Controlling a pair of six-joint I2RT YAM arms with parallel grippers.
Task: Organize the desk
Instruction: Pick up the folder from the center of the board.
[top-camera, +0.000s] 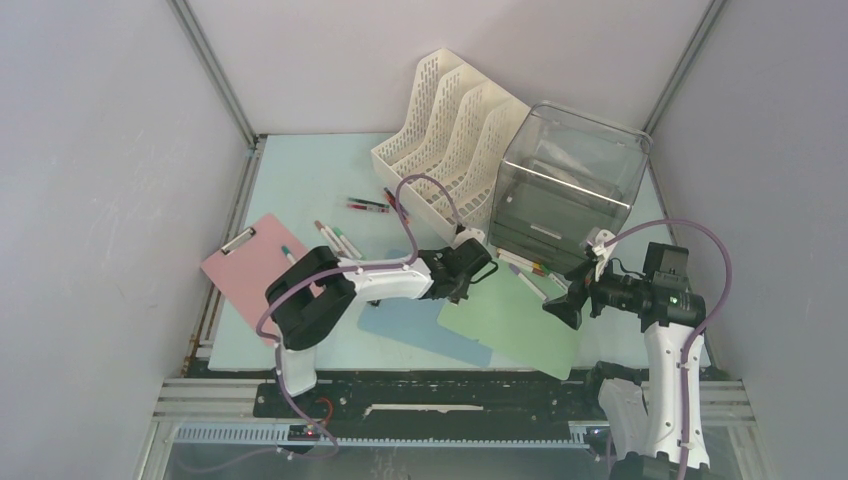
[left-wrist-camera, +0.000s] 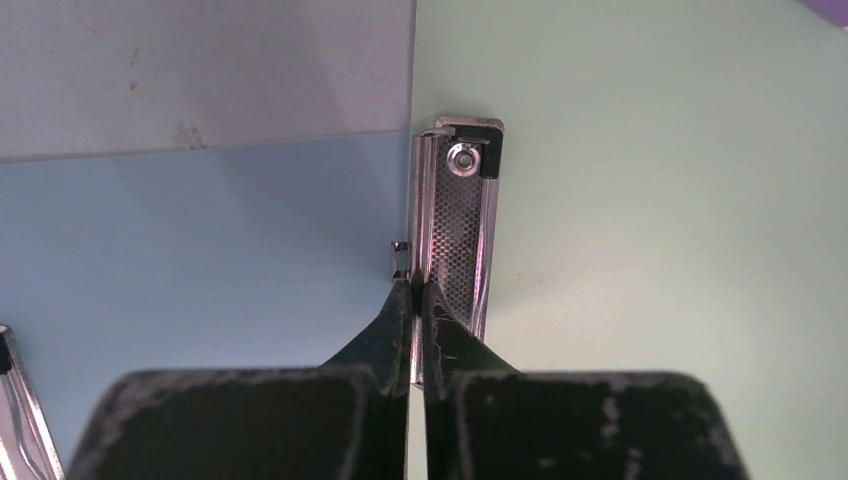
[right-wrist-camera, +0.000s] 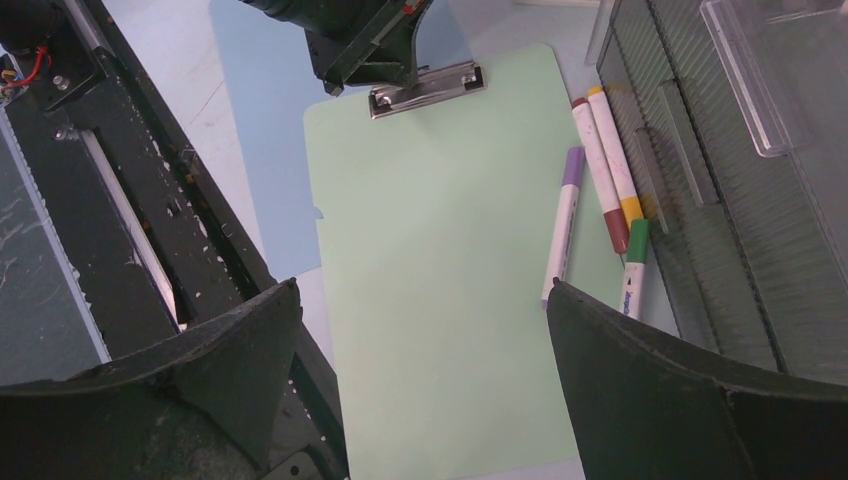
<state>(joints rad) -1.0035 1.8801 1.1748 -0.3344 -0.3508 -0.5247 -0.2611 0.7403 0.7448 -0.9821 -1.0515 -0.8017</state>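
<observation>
top view looks down over the whole desk (top-camera: 300, 170); both wrist views sit close, sharing the metal clip (left-wrist-camera: 455, 235)

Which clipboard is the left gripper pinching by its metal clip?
The pale green clipboard: the left gripper is shut on its clip. The pink clipboard and blue clipboard lie ungripped.

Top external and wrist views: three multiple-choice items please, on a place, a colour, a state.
1. Where on the desk lies the pink clipboard? A left edge; B under the drawer unit; C in the file rack.
2. The left gripper pinches a clip on which clipboard? A pink; B pale green; C yellow.
3. The right gripper is: A open; B shut on a marker; C shut on a clipboard.
A, it lies far left. B, the clip sits on the pale green clipboard. A, fingers apart, empty.
</observation>
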